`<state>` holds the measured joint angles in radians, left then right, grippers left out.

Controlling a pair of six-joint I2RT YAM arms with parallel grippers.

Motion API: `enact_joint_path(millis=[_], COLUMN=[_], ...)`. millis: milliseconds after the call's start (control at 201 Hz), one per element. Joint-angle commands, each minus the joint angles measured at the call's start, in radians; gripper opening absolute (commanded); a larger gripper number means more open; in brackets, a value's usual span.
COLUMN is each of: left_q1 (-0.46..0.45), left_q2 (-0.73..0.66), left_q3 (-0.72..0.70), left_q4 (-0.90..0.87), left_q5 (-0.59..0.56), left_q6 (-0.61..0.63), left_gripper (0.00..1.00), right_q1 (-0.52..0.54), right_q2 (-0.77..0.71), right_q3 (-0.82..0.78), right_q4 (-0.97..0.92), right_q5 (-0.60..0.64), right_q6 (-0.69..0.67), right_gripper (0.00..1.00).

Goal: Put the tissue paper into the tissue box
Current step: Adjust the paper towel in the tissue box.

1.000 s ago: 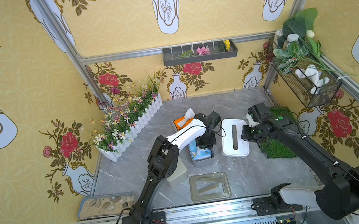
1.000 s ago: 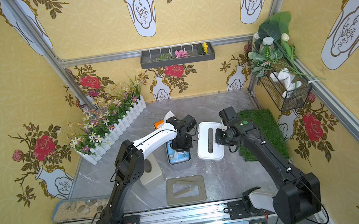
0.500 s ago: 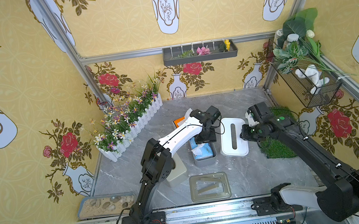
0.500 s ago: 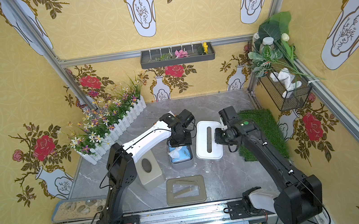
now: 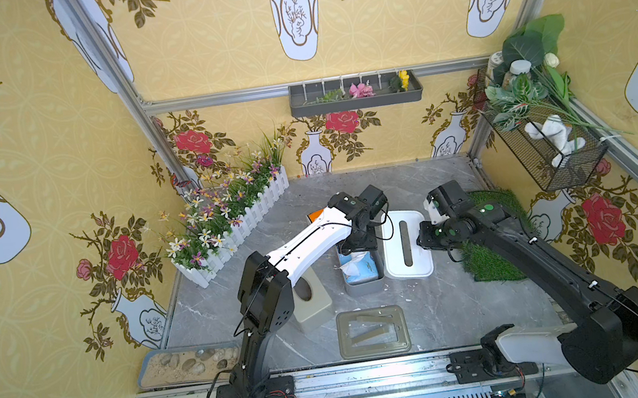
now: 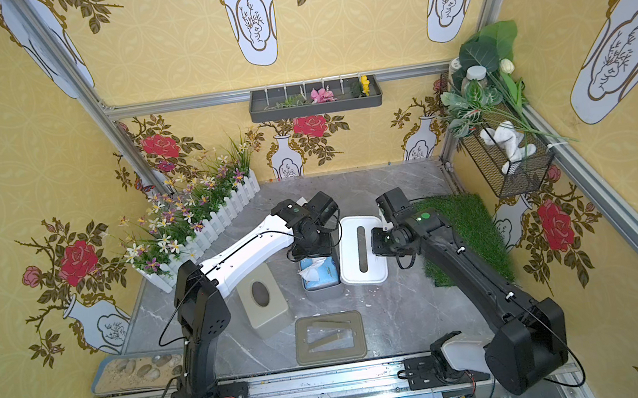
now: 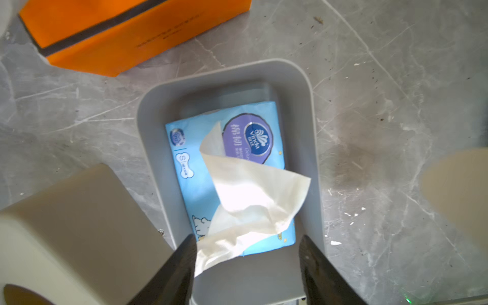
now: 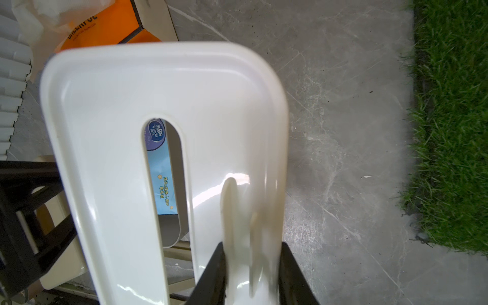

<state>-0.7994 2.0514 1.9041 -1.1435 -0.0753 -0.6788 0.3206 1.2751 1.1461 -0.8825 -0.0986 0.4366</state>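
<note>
Blue Vinda tissue pack [image 7: 196, 195] lying flat inside the open grey tissue box [image 7: 298, 87], with a white sheet [image 7: 253, 195] sticking out on top. Hovering right above with the left pincer [image 7: 247, 239], spread wide, gripping nothing, maybe brushing that sheet with one finger, hard to say. Clamped on the white slotted lid [image 5: 405, 239] with the right pincer [image 8: 252, 245], at 3 o'clock of the box in both top views. Also an orange carton [image 7: 118, 34] on the tabletop [image 7: 369, 79] around 11 o'clock.
</note>
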Motion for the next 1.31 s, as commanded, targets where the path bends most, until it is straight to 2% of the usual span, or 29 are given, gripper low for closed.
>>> enact_joint_path(millis=[0, 124, 244, 383, 493, 672, 911, 961, 1100, 1210, 1304], left_q1=[0.000, -0.001, -0.004, -0.013, -0.025, -0.044, -0.044, -0.044, -0.040, -0.034, -0.032], left_q2=[-0.012, -0.019, -0.020, -0.019, -0.014, 0.005, 0.040, 0.026, -0.048, -0.124, -0.176], left_q3=[-0.060, -0.104, -0.120, -0.132, -0.141, -0.158, -0.136, -0.126, -0.128, -0.161, -0.171], left_q4=[-0.019, 0.015, 0.031, 0.053, 0.079, 0.111, 0.156, 0.154, 0.136, 0.135, 0.136], left_q5=[-0.022, -0.008, 0.019, 0.074, 0.126, 0.186, 0.219, 0.201, 0.128, 0.095, 0.079], left_q6=[0.015, 0.010, 0.001, -0.020, -0.045, -0.074, -0.091, -0.088, -0.075, -0.073, -0.065], left_gripper=[0.63, 0.60, 0.54, 0.35, 0.24, 0.16, 0.13, 0.16, 0.47, 0.59, 0.63], right_q1=[0.003, 0.003, 0.004, 0.004, 0.004, 0.003, 0.003, 0.004, 0.002, 0.003, 0.004], right_q2=[0.003, 0.004, 0.003, -0.006, -0.011, -0.022, -0.038, -0.042, -0.048, -0.043, -0.036], right_q3=[0.011, 0.012, 0.011, 0.003, 0.000, -0.009, -0.012, -0.012, -0.014, -0.015, -0.014], right_q4=[0.023, 0.020, 0.016, 0.011, 0.008, 0.004, -0.006, -0.009, -0.010, -0.006, 0.002], right_q5=[0.018, 0.023, 0.026, 0.031, 0.034, 0.037, 0.043, 0.044, 0.045, 0.040, 0.034], right_q6=[0.000, 0.001, 0.002, 0.003, 0.005, 0.007, 0.009, 0.008, 0.011, 0.011, 0.009], right_gripper=[0.18, 0.18, 0.18, 0.18, 0.18, 0.18, 0.18, 0.18, 0.18, 0.18, 0.18])
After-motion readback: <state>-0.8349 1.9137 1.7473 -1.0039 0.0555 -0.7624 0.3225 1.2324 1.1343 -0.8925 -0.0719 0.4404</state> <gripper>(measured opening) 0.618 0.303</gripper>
